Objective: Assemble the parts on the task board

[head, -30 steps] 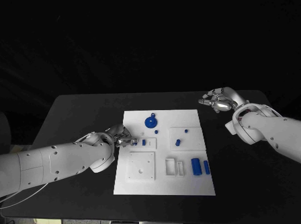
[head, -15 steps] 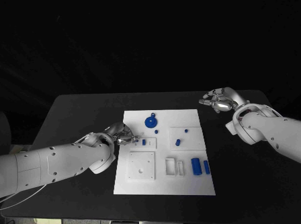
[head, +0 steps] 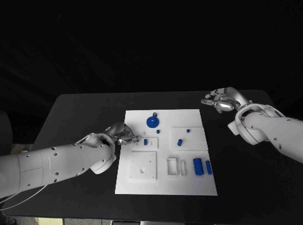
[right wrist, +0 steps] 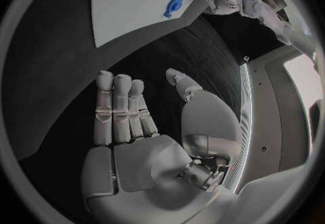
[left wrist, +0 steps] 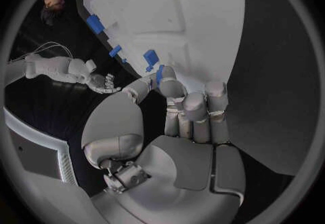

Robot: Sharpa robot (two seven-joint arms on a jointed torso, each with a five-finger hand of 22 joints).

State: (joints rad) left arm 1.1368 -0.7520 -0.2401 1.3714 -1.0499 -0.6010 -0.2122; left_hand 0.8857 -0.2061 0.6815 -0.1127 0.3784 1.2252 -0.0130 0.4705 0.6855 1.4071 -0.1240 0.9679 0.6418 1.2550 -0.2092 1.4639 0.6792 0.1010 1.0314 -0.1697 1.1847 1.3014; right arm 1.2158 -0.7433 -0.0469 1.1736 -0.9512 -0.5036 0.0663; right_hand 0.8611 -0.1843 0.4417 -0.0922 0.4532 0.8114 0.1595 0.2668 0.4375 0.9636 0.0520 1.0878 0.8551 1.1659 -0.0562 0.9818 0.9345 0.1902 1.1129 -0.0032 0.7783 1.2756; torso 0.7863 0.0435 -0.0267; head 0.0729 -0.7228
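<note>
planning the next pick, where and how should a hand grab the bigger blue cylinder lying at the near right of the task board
Grip the bigger blue cylinder across its middle, coming straight down from above. It lies flat on the task board, its long sides exposed, though a slimmer blue cylinder lies close alongside, so keep the fingers narrow.

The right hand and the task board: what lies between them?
Only bare black table lies between the right hand and the task board, as the head view shows.
</note>
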